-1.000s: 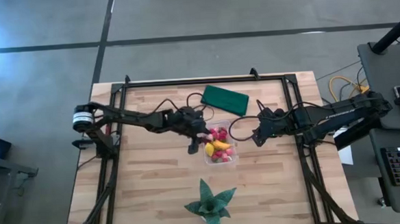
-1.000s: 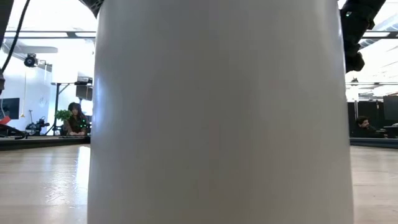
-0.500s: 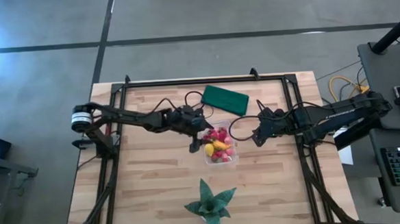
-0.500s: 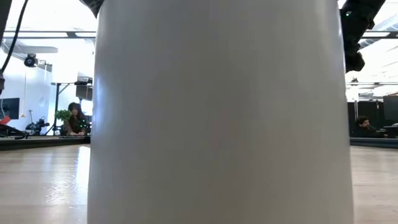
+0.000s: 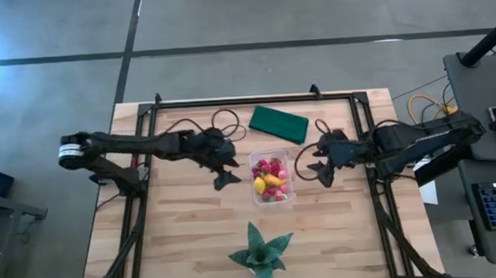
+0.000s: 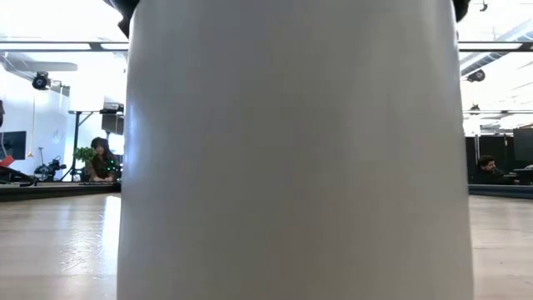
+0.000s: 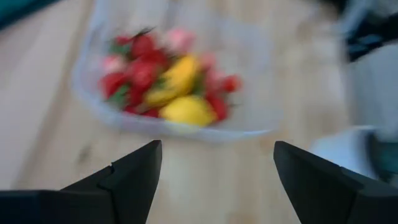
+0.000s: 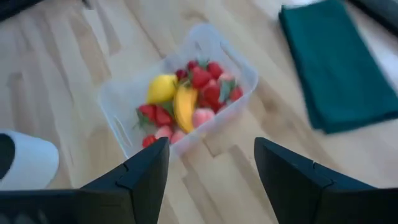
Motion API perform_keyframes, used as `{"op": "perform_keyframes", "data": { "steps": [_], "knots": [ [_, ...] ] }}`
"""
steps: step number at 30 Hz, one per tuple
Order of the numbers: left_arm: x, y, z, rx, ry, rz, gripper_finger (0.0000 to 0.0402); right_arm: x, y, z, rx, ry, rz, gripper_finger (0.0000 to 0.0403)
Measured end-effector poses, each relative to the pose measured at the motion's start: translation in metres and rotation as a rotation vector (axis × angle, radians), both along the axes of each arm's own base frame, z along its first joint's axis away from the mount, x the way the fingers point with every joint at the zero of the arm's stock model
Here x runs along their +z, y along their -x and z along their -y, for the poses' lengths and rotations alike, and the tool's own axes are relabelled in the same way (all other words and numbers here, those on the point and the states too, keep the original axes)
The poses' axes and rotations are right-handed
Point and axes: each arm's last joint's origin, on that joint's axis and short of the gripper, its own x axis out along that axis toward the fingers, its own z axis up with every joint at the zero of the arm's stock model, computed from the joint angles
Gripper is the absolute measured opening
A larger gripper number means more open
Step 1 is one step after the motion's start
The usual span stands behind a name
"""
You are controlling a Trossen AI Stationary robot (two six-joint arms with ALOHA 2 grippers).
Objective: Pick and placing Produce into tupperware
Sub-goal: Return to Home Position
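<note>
The clear tupperware (image 5: pixel 290 169) stands at the table's middle with the produce (image 5: pixel 270 179) lying inside: red and pink berries, a banana (image 8: pixel 184 107) and a yellow lemon-like piece (image 7: pixel 186 111). My left gripper (image 5: pixel 228 172) hangs just left of the tub, open and with nothing between its fingers (image 7: pixel 217 155). My right gripper (image 5: pixel 322 169) hangs just right of the tub, also open and empty (image 8: pixel 211 155). Both wrist views look down on the filled tub (image 8: pixel 118 106).
A folded dark green cloth (image 5: pixel 279 123) lies behind the tub. A green star-shaped plant (image 5: pixel 258 251) in a white pot (image 6: pixel 291 150) stands near the front edge and fills the low view. Bare wood lies left and right of the plant.
My left gripper has drawn back from over the tupperware toward the table's left edge and now hangs beside the tub. The right arm has shifted a little and gone out of the low view's upper right corner. The tub and produce have stayed in place.
</note>
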Motion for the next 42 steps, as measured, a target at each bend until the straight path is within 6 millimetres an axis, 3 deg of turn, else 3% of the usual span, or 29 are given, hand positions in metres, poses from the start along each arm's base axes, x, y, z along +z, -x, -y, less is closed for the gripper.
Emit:
{"op": "perform_keyframes", "data": {
  "steps": [5, 11, 17, 25, 33, 42],
  "knots": [
    [0.040, 0.026, 0.009, -0.057, 0.071, 0.156, 0.0294, 0.023, 0.003, 0.003, -0.033, 0.003, 0.027, 0.0228],
    [0.078, 0.071, 0.019, -0.051, 0.105, 0.297, 0.0294, 0.044, 0.018, -0.004, 0.159, 0.045, 0.085, 0.0228],
    [0.092, 0.118, 0.028, -0.088, 0.102, 0.426, 0.0294, 0.032, 0.060, 0.005, 0.160, 0.023, 0.171, 0.0228],
    [0.063, 0.155, 0.031, -0.081, 0.047, 0.608, 0.0294, 0.007, 0.096, 0.012, 0.214, -0.058, 0.502, 0.0228],
    [0.010, 0.167, 0.031, -0.077, 0.058, 0.762, 0.0294, -0.021, 0.107, 0.015, 0.203, -0.062, 0.627, 0.0228],
    [-0.033, 0.186, 0.031, -0.048, 0.067, 0.876, 0.0294, -0.024, 0.114, 0.018, 0.217, 0.074, 0.793, 0.0228]
  ]
}}
